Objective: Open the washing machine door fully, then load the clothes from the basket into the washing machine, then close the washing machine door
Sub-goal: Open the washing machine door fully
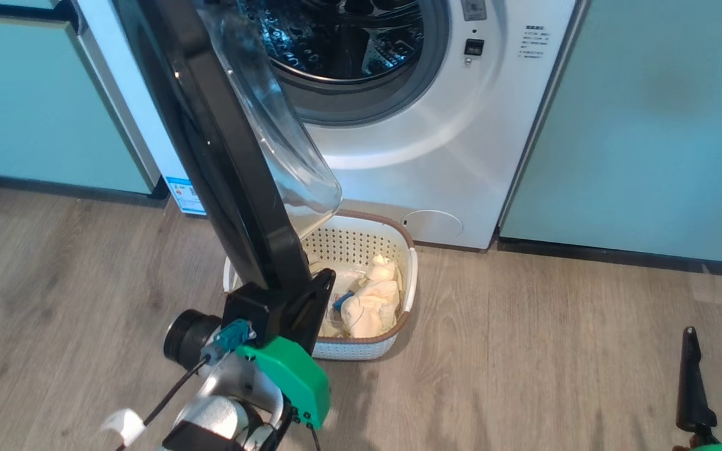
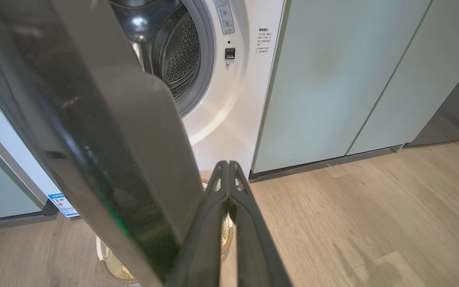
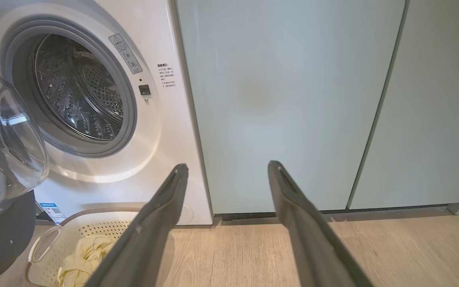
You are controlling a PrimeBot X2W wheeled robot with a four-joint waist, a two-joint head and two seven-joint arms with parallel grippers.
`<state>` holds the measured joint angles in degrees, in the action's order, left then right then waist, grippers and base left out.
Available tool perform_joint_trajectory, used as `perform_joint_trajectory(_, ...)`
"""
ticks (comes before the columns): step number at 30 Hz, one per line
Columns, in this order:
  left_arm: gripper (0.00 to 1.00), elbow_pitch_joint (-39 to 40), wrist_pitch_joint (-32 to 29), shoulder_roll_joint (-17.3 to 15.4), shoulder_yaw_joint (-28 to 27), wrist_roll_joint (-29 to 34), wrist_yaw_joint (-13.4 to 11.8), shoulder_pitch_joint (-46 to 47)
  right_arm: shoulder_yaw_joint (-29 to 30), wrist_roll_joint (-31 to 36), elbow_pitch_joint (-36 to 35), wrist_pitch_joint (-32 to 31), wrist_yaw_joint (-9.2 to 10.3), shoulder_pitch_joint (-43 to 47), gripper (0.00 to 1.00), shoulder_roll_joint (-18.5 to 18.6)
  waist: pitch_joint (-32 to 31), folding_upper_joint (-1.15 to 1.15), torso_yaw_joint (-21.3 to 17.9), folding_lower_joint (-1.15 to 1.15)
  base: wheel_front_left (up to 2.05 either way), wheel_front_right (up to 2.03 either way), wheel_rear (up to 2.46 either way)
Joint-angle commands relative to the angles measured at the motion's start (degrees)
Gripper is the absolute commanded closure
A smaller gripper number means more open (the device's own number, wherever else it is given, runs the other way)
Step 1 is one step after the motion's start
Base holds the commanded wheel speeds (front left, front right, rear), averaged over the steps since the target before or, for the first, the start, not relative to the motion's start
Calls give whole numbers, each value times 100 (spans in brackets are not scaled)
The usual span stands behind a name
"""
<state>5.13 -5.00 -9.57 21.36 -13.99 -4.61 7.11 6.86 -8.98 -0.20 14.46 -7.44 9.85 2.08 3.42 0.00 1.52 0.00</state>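
Note:
The washing machine (image 1: 436,138) stands with its steel drum (image 3: 78,87) exposed. The washing machine door (image 1: 223,144) is swung out towards me, black rim edge-on and clear glass dome (image 1: 279,131) facing the opening. My left gripper (image 1: 322,285) is shut with nothing between its fingers (image 2: 229,187), and it lies close against the lower inner side of the door (image 2: 94,139). Below the door sits the cream basket (image 1: 361,244) holding pale yellow clothes (image 1: 373,304). My right gripper (image 1: 718,351) is open and empty, low at the right above the floor; its fingers (image 3: 165,207) point at the cabinet.
Pale green cabinet doors (image 1: 649,125) flank the washer on both sides (image 1: 35,106). Wood-look floor (image 1: 555,351) stretches to the right of the basket. The basket (image 3: 50,243) and clothes (image 3: 86,259) lie low at the left in the right wrist view.

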Motion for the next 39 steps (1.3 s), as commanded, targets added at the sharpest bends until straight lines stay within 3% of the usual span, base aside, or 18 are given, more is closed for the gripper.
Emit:
perform_joint_trajectory(1,100,163,56,-86,-265,-36,-83,154,-115,12,-160,54,-5,-212,0,80,20,0,40,0,0,0,0)
perform_joint_trajectory(18,100,269,238,-3,-237,-51,-292,-2,-91,36,-91,54,-5,-300,0,80,125,0,703,0,0,0,0)
perform_joint_trajectory(39,100,261,435,-126,-356,18,-575,-250,-47,101,-15,54,-5,-246,0,80,25,0,1644,0,0,0,0)
